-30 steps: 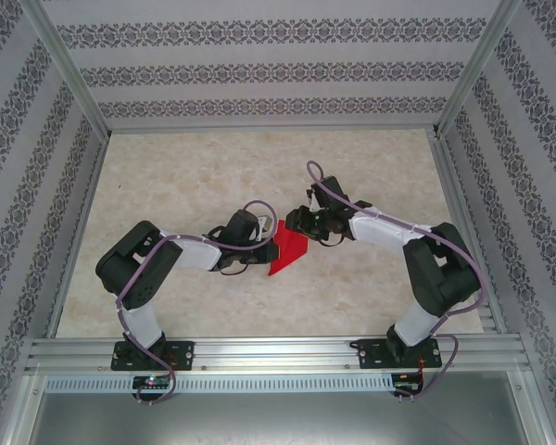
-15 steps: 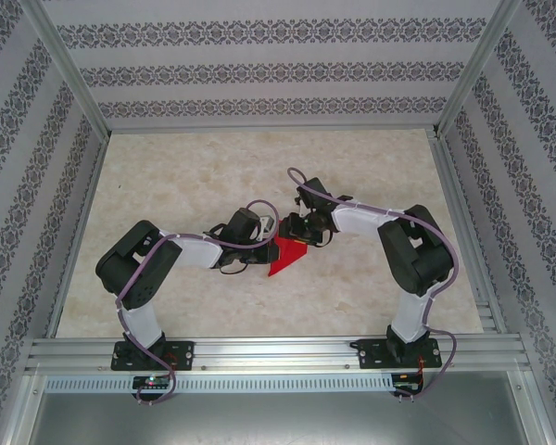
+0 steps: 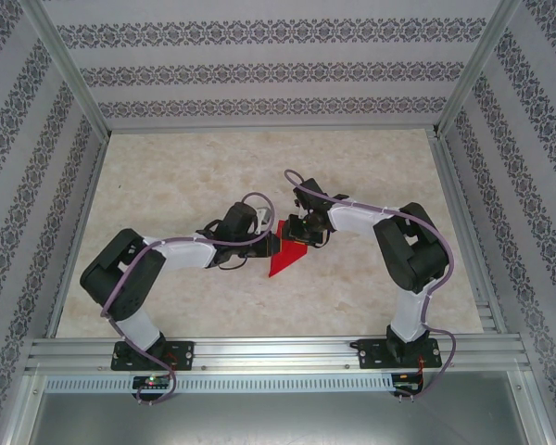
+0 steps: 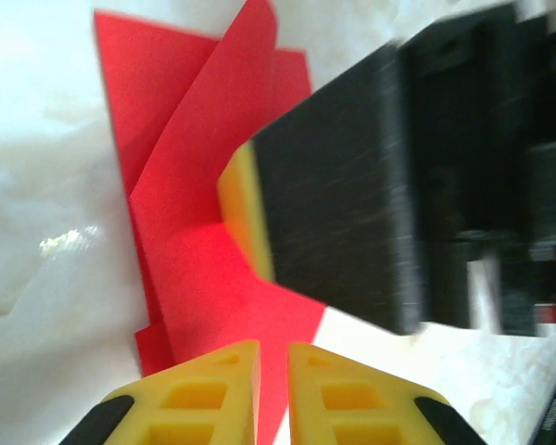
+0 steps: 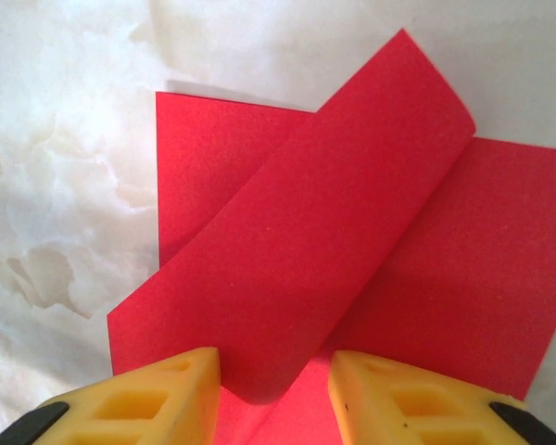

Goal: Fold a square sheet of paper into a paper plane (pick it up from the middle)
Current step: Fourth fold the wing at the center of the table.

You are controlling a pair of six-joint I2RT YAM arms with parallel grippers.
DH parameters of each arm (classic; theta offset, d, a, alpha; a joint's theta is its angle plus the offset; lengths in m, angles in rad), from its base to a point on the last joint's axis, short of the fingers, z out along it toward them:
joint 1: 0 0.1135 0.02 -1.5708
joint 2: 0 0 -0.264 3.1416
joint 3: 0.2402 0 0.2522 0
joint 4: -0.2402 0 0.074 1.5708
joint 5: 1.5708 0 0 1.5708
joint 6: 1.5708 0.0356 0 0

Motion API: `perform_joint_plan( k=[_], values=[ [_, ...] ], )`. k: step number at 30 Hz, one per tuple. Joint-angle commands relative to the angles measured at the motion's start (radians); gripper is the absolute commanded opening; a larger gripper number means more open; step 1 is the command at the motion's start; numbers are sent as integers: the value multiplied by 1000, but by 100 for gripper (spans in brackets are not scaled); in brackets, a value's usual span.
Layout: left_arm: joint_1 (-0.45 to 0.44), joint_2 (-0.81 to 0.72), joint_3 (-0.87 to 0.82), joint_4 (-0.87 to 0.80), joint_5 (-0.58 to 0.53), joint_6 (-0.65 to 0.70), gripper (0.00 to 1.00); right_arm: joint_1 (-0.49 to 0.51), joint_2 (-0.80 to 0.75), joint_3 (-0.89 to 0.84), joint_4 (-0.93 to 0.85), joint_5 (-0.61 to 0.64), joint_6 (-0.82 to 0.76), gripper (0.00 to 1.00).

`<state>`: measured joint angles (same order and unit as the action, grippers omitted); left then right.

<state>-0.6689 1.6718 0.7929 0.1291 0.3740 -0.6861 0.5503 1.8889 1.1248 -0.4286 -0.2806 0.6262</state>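
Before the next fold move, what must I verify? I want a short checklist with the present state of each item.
1. The red sheet lies on the table: ok.
2. The flap is pressed flat: not ok, its fold stands rounded and raised.
3. The right gripper is open at the flap: ok.
4. The left gripper holds the sheet: cannot tell; its jaws are nearly closed.
5. The two grippers are not touching: cannot tell, they are very close.
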Motion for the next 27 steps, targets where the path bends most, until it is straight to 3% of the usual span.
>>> perform_joint_plan(
  k=[1,6,27],
  values=[
    [-6,-38,24,11,-32,-39,16,4,64,-20,-60,102,2,39],
    [-13,-10,24,61,25,-73,16,3,70,-19,-60,107,9,38],
    [-27,118,76,10,6,-83,12,0,68,-34,-61,109,15,31]
  ],
)
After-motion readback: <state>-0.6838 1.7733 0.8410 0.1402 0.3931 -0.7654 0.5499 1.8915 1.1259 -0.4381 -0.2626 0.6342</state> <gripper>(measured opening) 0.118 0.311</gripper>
